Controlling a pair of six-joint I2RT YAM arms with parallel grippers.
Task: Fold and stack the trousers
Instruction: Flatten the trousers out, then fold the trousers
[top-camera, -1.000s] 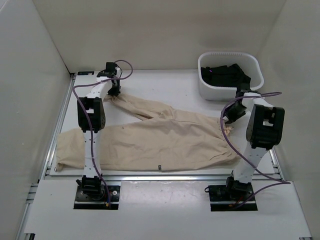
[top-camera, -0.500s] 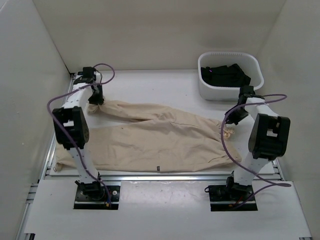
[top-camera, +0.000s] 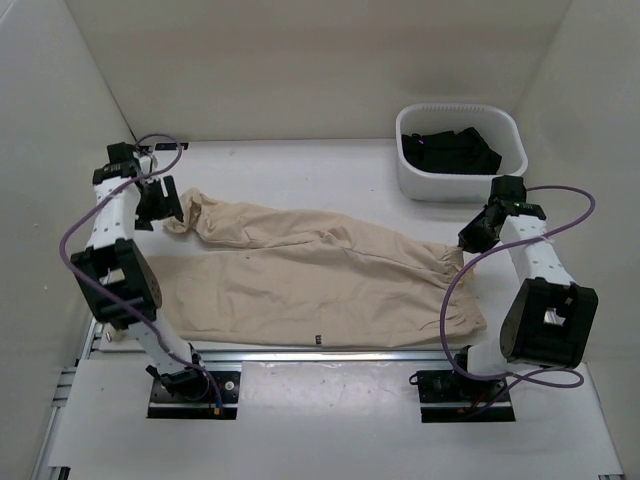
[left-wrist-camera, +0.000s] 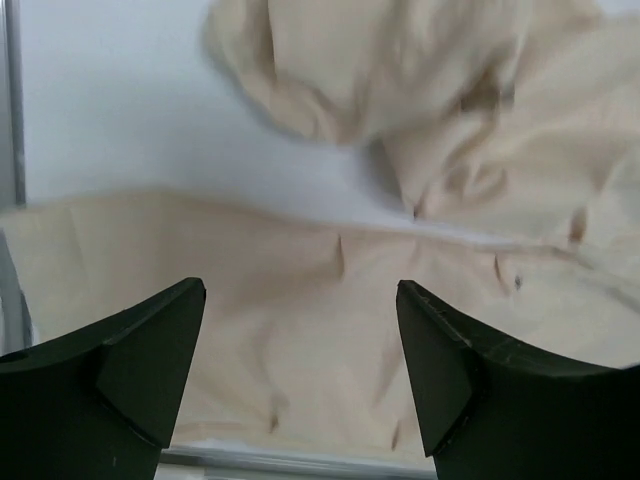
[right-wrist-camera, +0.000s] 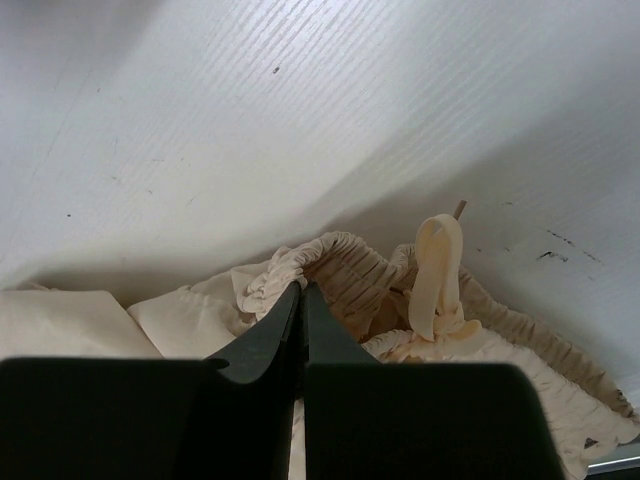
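The beige trousers (top-camera: 320, 270) lie spread across the table, legs running left and waist at the right. Their far leg ends in a bunched cuff (top-camera: 188, 210) right beside my left gripper (top-camera: 160, 205). In the left wrist view that gripper (left-wrist-camera: 300, 345) stands open above the cloth (left-wrist-camera: 300, 270), with nothing between its fingers (left-wrist-camera: 150, 370). My right gripper (top-camera: 468, 243) is at the waist end. In the right wrist view it (right-wrist-camera: 302, 292) is shut on the gathered elastic waistband (right-wrist-camera: 350, 265), beside the knotted drawstring (right-wrist-camera: 437, 270).
A white plastic basket (top-camera: 440, 188) holding a black garment (top-camera: 450, 150) stands at the back right, just beyond the right arm. White walls close in the table on the left, far and right sides. A metal rail (top-camera: 320, 352) runs along the near edge.
The left gripper dragged the far leg's cuff to the left, then opened and let it go. The right gripper shut on the waistband and drew it a little to the right.
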